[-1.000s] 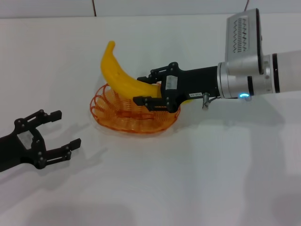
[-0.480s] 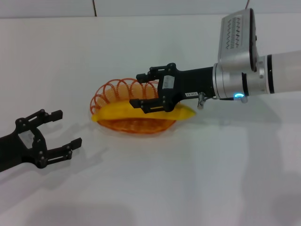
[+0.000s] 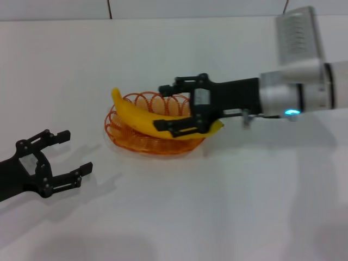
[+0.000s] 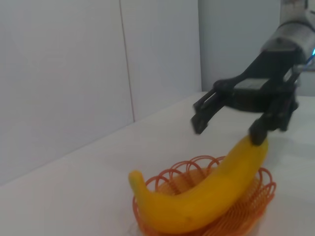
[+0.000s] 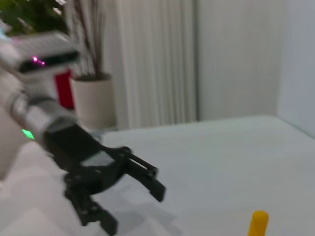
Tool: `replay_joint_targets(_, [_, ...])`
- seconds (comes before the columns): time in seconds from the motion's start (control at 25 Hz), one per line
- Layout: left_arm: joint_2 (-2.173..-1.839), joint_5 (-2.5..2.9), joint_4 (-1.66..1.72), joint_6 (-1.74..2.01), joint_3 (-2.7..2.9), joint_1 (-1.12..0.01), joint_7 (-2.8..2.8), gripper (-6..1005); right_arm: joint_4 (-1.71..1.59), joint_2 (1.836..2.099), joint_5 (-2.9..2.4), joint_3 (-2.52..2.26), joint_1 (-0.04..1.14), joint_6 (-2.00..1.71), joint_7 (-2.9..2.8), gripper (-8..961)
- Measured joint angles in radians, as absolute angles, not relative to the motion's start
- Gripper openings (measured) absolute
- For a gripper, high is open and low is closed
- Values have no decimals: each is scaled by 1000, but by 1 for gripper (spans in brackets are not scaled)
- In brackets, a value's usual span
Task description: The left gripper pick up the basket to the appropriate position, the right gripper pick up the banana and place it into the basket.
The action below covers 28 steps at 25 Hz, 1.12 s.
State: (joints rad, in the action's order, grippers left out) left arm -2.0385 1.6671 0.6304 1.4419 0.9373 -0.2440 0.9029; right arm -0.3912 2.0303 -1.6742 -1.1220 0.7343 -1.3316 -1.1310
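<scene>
The banana (image 3: 155, 117) lies in the basket (image 3: 128, 140). The right gripper (image 3: 175, 106) sits over it, fingers apart. It should draw back to the right. The left gripper (image 3: 62, 157), at the basket's 8 o'clock, waits with fingers apart.
</scene>
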Motion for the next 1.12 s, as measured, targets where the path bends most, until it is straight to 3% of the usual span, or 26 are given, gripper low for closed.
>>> replay_joint_targets(0.32, [-2038, 1666, 628, 1442, 933, -238, 890, 879, -594, 1991, -1672, -1031, 486, -1502, -1140, 794])
replay_joint_targets(0.48, [-2039, 1666, 619, 1442, 928, -238, 882, 879, -568, 1972, -1672, -1029, 424, -1478, -1073, 793])
replay_joint_targets(1.12, [-2040, 1664, 595, 1443, 914, -240, 856, 878, -407, 1979, -1679, -917, 376, -1416, -786, 788])
